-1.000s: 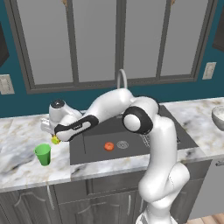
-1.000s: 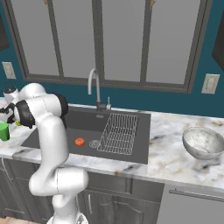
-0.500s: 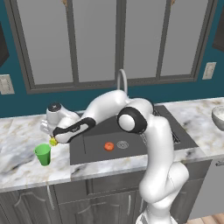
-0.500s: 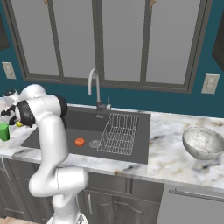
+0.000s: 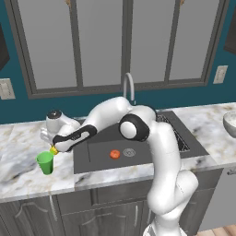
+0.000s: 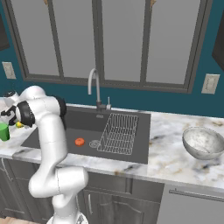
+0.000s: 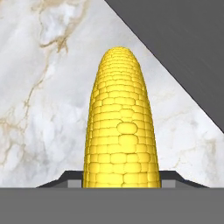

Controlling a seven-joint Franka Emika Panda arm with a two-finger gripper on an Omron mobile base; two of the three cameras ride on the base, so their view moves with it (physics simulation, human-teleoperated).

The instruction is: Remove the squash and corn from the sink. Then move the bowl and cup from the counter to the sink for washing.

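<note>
My gripper reaches left over the counter beside the sink and is shut on the corn, a yellow cob that points away from the hand just above the marble. The cob's tip sits right next to the green cup, which stands upright on the counter. The orange-red squash lies on the sink floor near the drain, also seen as squash. The speckled bowl rests on the counter right of the sink.
A wire rack fills the right half of the basin and the curved faucet rises behind it. The white-grey shape just behind my gripper is my own wrist. Dark cabinet fronts run below.
The hand with the corn has sunk slightly toward the counter and drifted nearer the green cup. Squash, bowl and cup have stayed put.
</note>
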